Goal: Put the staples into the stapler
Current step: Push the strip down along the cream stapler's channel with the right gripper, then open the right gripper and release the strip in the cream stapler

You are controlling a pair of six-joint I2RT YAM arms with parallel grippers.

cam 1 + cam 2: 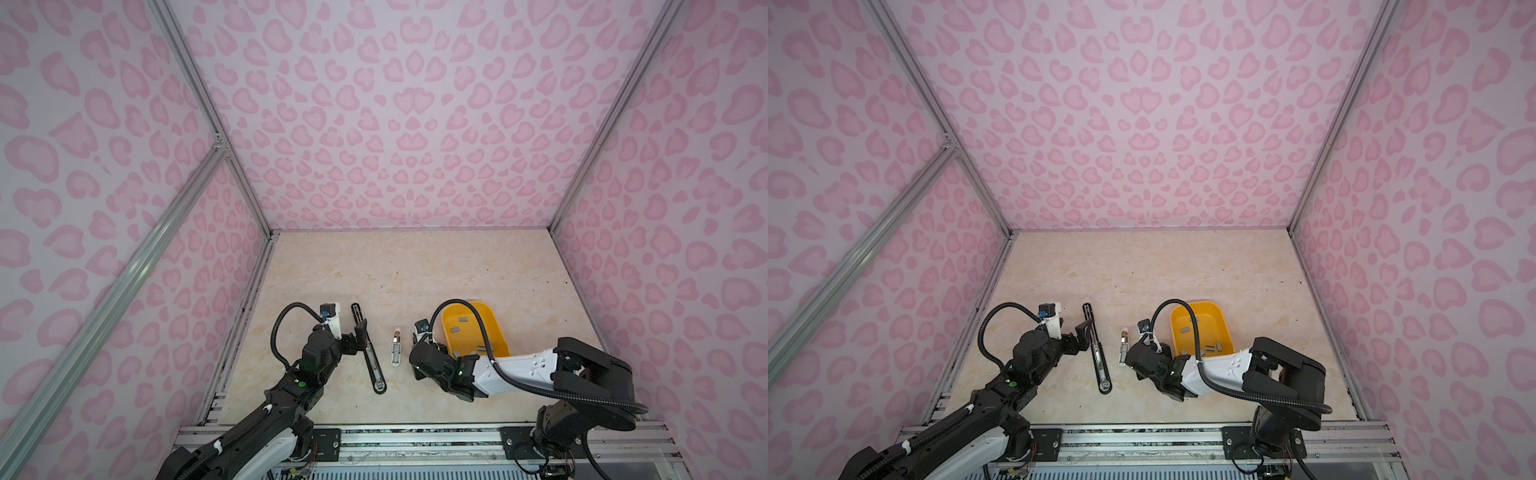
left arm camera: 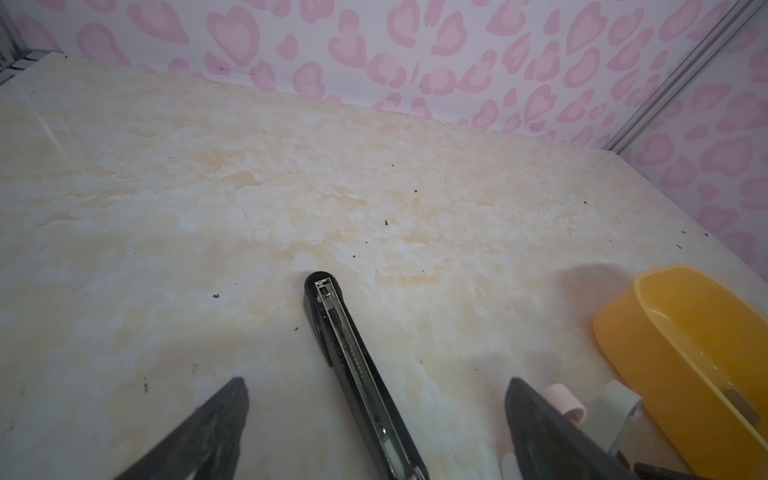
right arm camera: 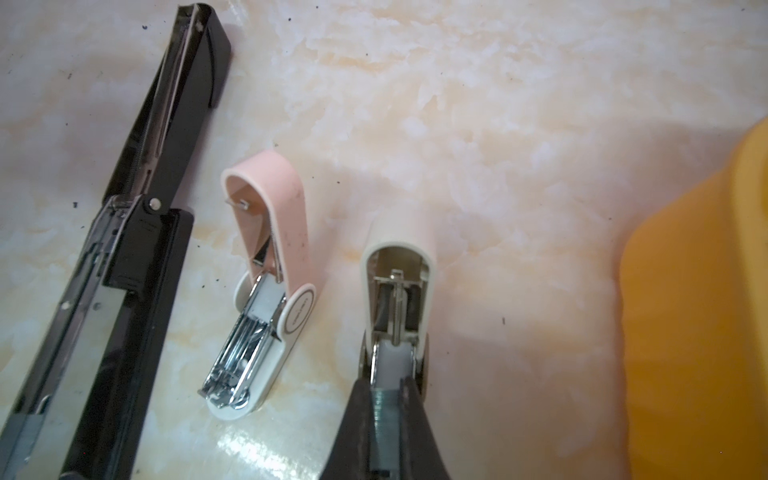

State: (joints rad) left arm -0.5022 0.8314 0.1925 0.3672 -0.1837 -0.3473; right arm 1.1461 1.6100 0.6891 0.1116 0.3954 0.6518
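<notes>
Right gripper (image 3: 386, 384) clenched a staple strip (image 3: 385, 419) over the open white stapler (image 3: 397, 270) (pink stapler (image 3: 286, 208) beside it). Left gripper (image 2: 376, 380) gaped wide astride the black stapler (image 2: 332, 320); spare staples (image 1: 453, 329) lay in the yellow tray (image 1: 496, 328).

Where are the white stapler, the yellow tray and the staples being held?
white stapler (image 3: 403, 232): right wrist view, on its white lid.
yellow tray (image 1: 496, 332): in a top view, on its side wall.
staples (image 3: 386, 415): right wrist view, on the strip's top.

Pink heart-patterned walls (image 1: 395, 124) with aluminium framing (image 1: 124, 274) enclose a cream marbled tabletop (image 1: 415, 266).
</notes>
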